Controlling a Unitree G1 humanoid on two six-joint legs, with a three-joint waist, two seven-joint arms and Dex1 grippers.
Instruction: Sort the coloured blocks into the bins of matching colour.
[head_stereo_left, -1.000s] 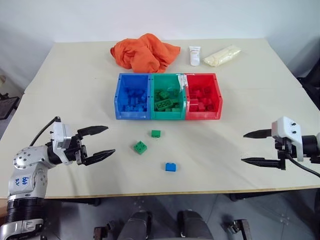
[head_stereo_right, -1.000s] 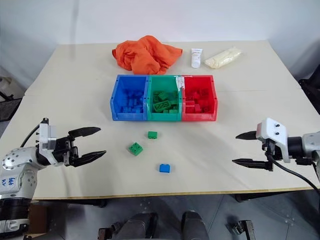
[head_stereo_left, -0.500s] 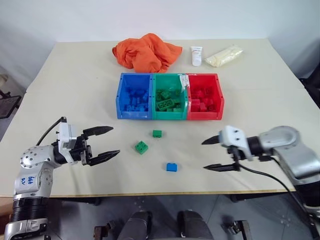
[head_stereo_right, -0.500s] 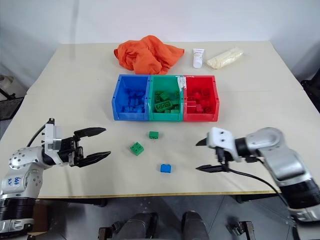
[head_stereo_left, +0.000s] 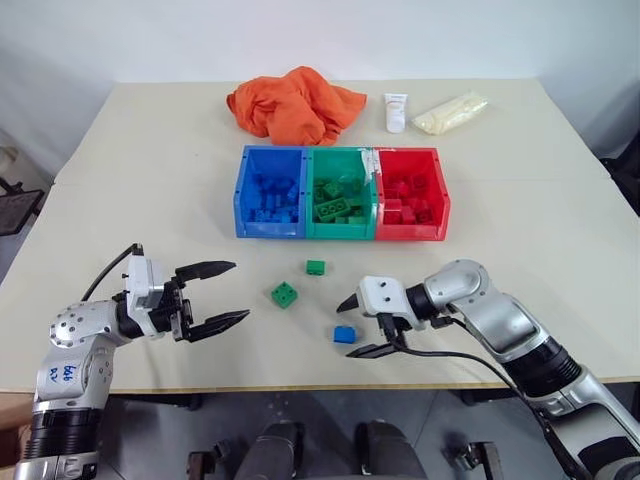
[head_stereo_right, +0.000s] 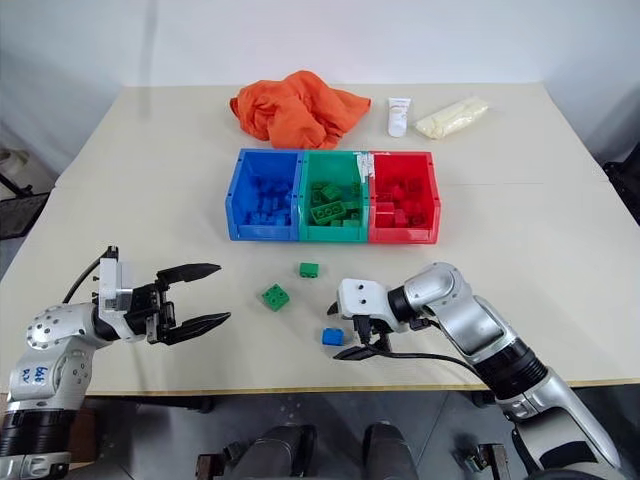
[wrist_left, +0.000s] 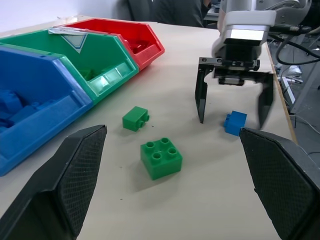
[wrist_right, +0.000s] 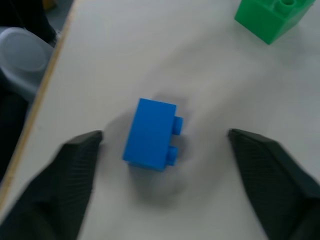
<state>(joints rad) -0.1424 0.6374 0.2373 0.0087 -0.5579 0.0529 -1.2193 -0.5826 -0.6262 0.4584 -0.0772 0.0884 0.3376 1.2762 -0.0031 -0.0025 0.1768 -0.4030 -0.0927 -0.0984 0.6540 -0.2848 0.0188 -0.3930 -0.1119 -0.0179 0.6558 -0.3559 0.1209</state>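
A small blue block (head_stereo_left: 344, 334) lies near the table's front edge, studs pointing sideways. My right gripper (head_stereo_left: 351, 328) is open and straddles it, one finger on each side with gaps showing in the right wrist view, where the blue block (wrist_right: 150, 133) lies on the table. Two green blocks (head_stereo_left: 284, 294) (head_stereo_left: 315, 267) lie loose just beyond. My left gripper (head_stereo_left: 238, 291) hovers open and empty to their left. Further back stand the joined bins: blue (head_stereo_left: 268, 229), green (head_stereo_left: 340, 232) and red (head_stereo_left: 410, 233), each holding bricks of its own colour.
An orange cloth (head_stereo_left: 290, 103), a white tube (head_stereo_left: 396, 111) and a pale yellow bag (head_stereo_left: 448, 111) lie at the back of the table. The table's front edge runs close below both grippers.
My right arm has swung in from the table's right side toward the middle and dropped, bringing its fingers around the blue block; its jaws have narrowed somewhat. The left gripper has hardly moved.
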